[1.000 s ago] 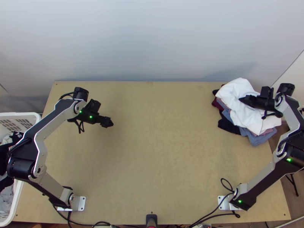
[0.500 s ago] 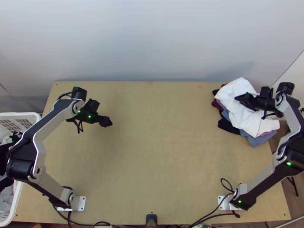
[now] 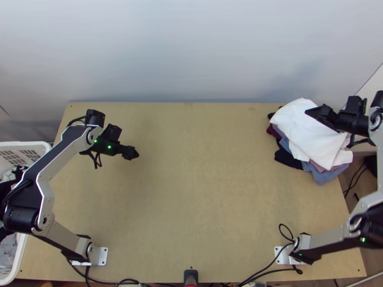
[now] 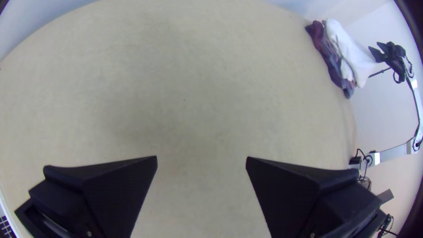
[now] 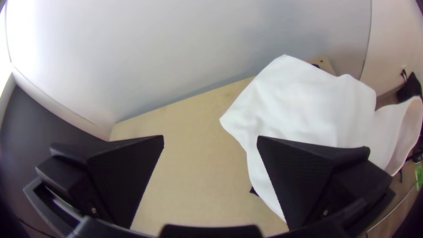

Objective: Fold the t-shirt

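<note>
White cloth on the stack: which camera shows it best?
The right wrist view: the white cloth appears largest, its open end visible, though one finger overlaps it. The top view shows it atop the stack; the left wrist view, small and distant.

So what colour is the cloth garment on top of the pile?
Plain white; the soft cloth garment shows best in the right wrist view.

In the top view, the right gripper (image 3: 317,115) has risen off the white shirt (image 3: 306,134) and drawn back toward the table's right edge, its arm swinging outward. More of the shirt's upper surface now shows, looking smoother. The left gripper (image 3: 135,153) has shifted slightly left, toward the basket (image 3: 23,248).
</note>
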